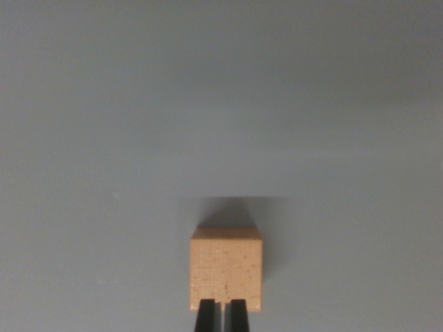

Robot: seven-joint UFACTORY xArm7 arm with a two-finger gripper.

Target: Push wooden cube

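Spreading grey from nine o'clock to three o'clock, the counter carries the wooden cube low toward six o'clock. The tool, its dark fingers nearly together, hovers well above the cube at six o'clock.

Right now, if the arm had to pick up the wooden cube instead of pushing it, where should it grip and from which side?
Judging from this view, grip the wooden cube across its two flat vertical side faces, coming down from above. It sits square and alone on the grey surface, with free room on both sides. The gripper fingers sit nearly together high above it, so they would need to open wider first.
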